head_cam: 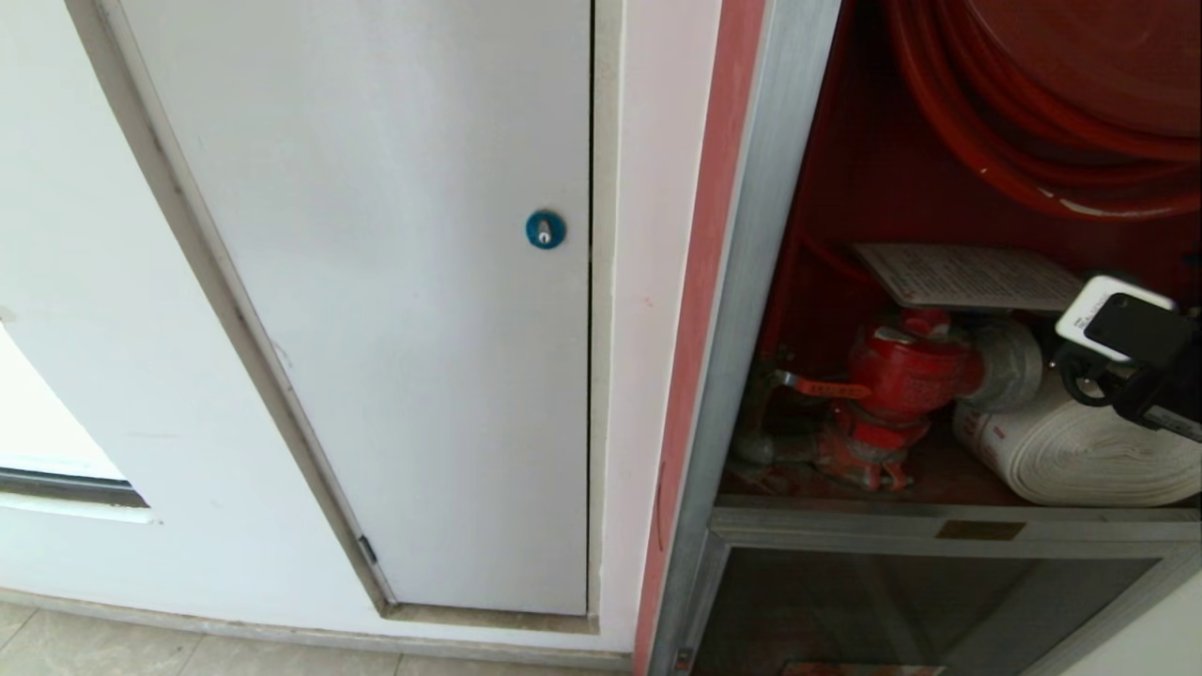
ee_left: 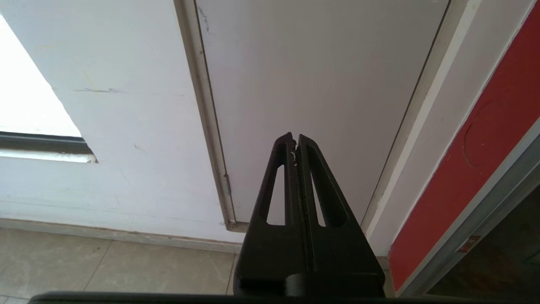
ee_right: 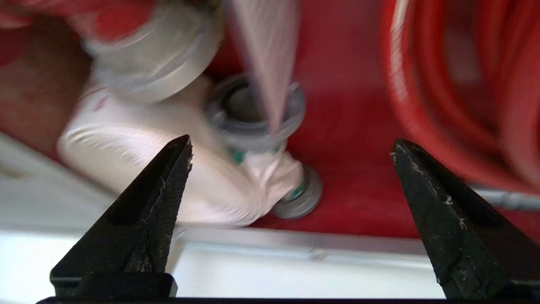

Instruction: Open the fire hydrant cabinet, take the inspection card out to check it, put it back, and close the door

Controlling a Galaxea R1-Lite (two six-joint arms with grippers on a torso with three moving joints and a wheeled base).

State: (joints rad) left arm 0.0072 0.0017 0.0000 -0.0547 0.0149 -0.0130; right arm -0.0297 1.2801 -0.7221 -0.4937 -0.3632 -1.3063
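Observation:
The fire hydrant cabinet [head_cam: 751, 282] stands open, its red inside in view; the door is out of view. The inspection card [head_cam: 967, 275] lies flat on top of the red valve [head_cam: 906, 371]. My right arm's wrist [head_cam: 1127, 338] reaches into the cabinet from the right, beside the card's right end. In the right wrist view the right gripper [ee_right: 291, 142] is open with nothing between its fingers. Beyond it are the blurred card [ee_right: 265, 63] and the white rolled hose [ee_right: 147, 156]. My left gripper [ee_left: 294, 137] is shut and empty, parked facing the wall.
A red hose reel [head_cam: 1033, 113] hangs above the card. The white rolled hose [head_cam: 1080, 451] lies right of the valve. A white panel with a blue lock [head_cam: 546, 229] is to the cabinet's left. A dark glass panel [head_cam: 920, 610] sits under the cabinet's sill.

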